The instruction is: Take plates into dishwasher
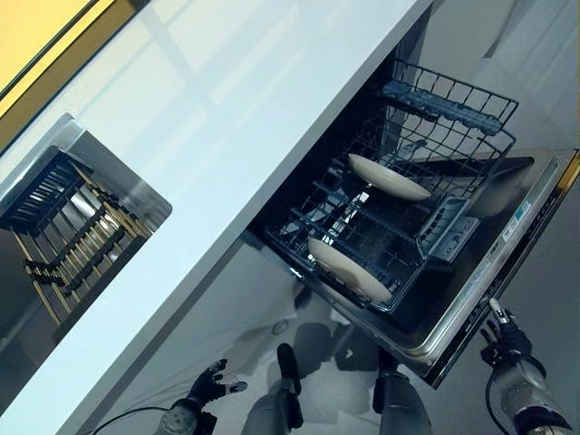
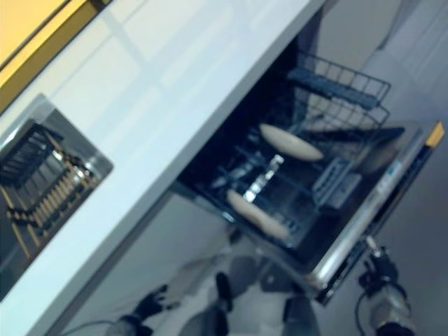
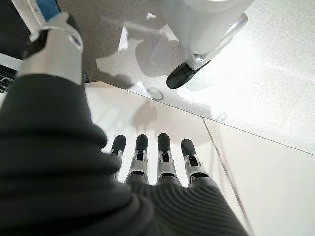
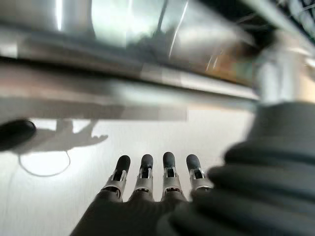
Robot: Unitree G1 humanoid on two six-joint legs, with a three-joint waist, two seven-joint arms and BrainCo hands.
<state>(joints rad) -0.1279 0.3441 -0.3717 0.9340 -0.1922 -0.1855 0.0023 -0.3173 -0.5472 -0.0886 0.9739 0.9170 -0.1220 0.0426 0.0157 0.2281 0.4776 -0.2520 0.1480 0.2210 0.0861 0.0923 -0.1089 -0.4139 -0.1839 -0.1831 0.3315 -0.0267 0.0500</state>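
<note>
The dishwasher's lower rack [image 1: 453,118] is pulled out over the open door [image 1: 507,263] under the white counter [image 1: 227,136]. Two cream plates stand on edge in the rack, one toward the back [image 1: 388,178] and one near the front [image 1: 349,269]. My left hand [image 1: 207,388] hangs low beside the cabinet front, fingers straight and empty, as its wrist view [image 3: 152,157] shows. My right hand [image 1: 504,340] is just below the door's outer edge, fingers straight and empty in its wrist view [image 4: 155,174].
A sink [image 1: 82,217] set in the counter at the left holds a dark and wooden dish drying rack [image 1: 63,227]. A grey cutlery basket [image 1: 444,231] sits in the dishwasher rack. A yellow wall strip [image 1: 36,36] runs along the far left.
</note>
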